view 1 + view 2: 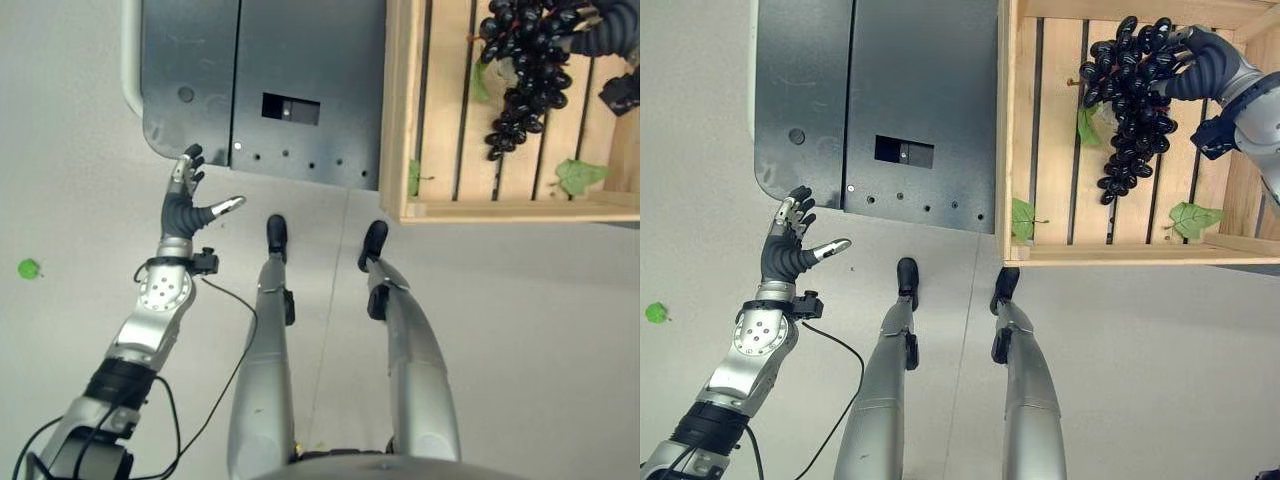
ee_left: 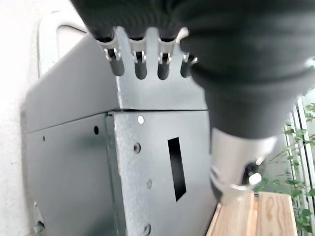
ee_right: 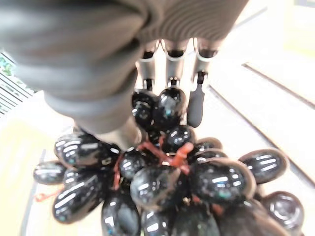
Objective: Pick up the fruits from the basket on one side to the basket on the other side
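1. One hand, the right hand point(image 1: 1200, 62), sits at about 1 o'clock in the head views, inside the wooden crate point(image 1: 1012, 130), with its fingers and thumb curled round the top of a bunch of dark grapes point(image 1: 1130, 110).
2. In the right wrist view the fingers point(image 3: 196, 105) reach down among the glossy berries, and reddish stems run between them.
3. From that grip the bunch trails toward 6 o'clock over the crate's slats, its lower end near the front wall; whether it touches the slats cannot be told.
4. Green leaves point(image 1: 1193, 216) lie on the slats, one just beside the bunch's lower end at 4 o'clock, another point(image 1: 1023, 217) by the crate's front left corner.
5. At 9 o'clock the left hand point(image 1: 790, 250) is spread wide, fingers straight and thumb out, holding nothing, over the pale floor point(image 1: 1140, 360).
6. Just past its fingertips, toward 12 o'clock, stands a dark grey metal box point(image 1: 900, 90), touching the crate's left wall.
7. Well apart at 9 o'clock, a small green thing point(image 1: 655, 313) lies on the floor.
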